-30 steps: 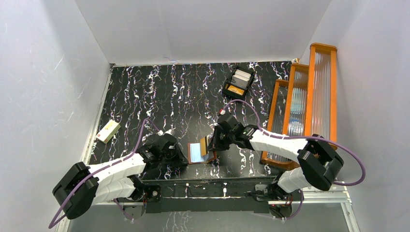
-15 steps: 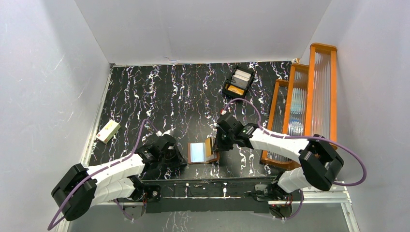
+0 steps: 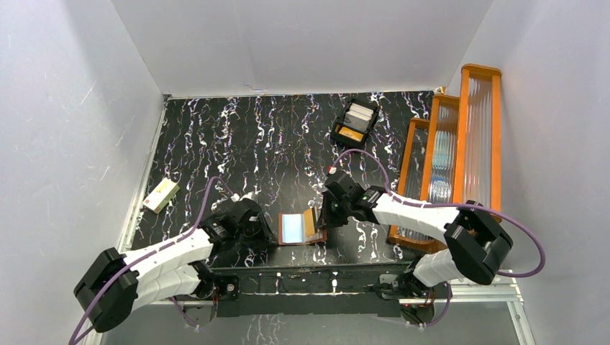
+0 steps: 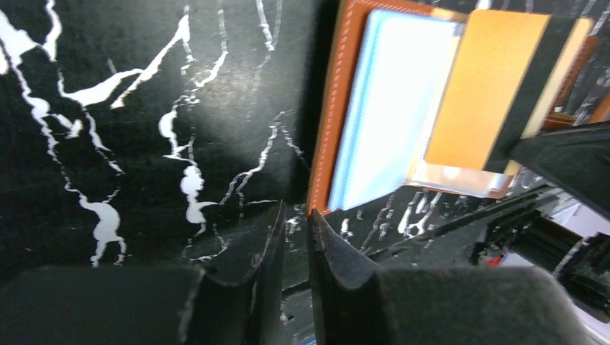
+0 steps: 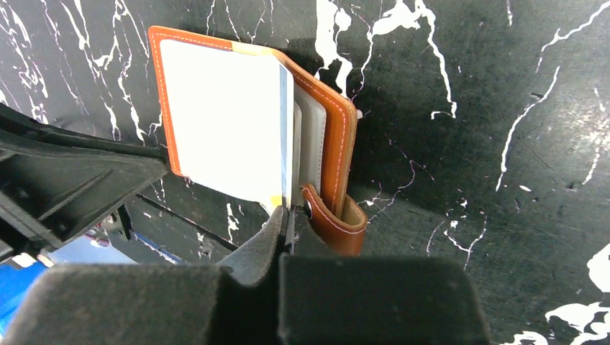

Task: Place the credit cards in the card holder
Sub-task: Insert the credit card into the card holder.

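The reddish-brown card holder (image 3: 298, 227) lies open near the table's front edge, a pale bluish-white leaf showing inside (image 4: 388, 108). My right gripper (image 3: 325, 215) is shut on a yellow-orange credit card with a dark stripe (image 4: 482, 86). The card stands over the holder's right half, close to the fold. In the right wrist view its yellow corner (image 5: 277, 200) sits right at my shut right gripper (image 5: 289, 215), beside the holder's strap (image 5: 334, 226). My left gripper (image 3: 267, 231) hovers at the holder's left corner (image 4: 327, 144). Its jaws stand a narrow gap apart (image 4: 295, 215) with nothing between them.
A black compartmented tray (image 3: 355, 121) with a white and an orange card stands at the back. A cream box (image 3: 160, 195) lies by the left wall. Orange-framed ribbed panels (image 3: 446, 165) line the right side, close behind my right arm.
My left gripper's jaws have parted slightly, and the left arm has edged forward. The right gripper with the card has shifted a little toward the holder.
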`<state>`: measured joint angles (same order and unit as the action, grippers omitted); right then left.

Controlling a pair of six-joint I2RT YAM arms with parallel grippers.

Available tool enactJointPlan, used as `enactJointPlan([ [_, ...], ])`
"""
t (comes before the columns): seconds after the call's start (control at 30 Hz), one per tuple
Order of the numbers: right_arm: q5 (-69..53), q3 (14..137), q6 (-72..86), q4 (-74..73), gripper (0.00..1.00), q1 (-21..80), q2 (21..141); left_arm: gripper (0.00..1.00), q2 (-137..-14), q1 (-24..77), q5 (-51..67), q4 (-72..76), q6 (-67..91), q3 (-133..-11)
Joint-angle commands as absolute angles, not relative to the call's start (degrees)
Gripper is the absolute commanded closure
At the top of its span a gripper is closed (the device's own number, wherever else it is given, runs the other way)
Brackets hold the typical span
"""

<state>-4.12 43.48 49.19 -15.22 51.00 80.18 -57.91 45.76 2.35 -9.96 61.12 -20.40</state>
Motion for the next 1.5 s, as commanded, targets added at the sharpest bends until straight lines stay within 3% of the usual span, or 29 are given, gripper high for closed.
enactJointPlan([
  [0.0,-2.45,45.84,45.87,-18.84,0.98,50.38,77.47,0.79,-55.38,45.44,1.99,-11.84,60.45,-24.17],
  [0.47,-7.04,42.74,44.6,-16.88,1.0,46.62,75.01,0.47,-62.82,45.4,6.82,-2.29,56.68,-23.31],
  [0.9,-11.16,35.16,47.03,-10.25,1.0,42.87,72.96,0.41,-69.75,45.25,11.92,12.57,58.79,-20.78],
  [1.07,-10.92,35.04,46.95,-10.44,1.0,42.78,72.22,0.52,-70.35,45.27,12.13,13.13,57.92,-21.64],
  [1.23,-12.8,34.81,47.84,-8.73,1.0,42.83,70.56,0.88,-70.12,45.29,10.55,10.26,58.08,-21.93],
  [1.3,-14.96,33.01,50.31,-5.3,1.0,42.83,69.44,0.98,-69.77,45.27,10.16,9.6,58.57,-21.3],
  [1.47,-17.35,28.8,53.77,2.14,1.0,42.88,69.13,1.0,-68.03,45.33,9.78,11.06,60.03,-18.65],
])
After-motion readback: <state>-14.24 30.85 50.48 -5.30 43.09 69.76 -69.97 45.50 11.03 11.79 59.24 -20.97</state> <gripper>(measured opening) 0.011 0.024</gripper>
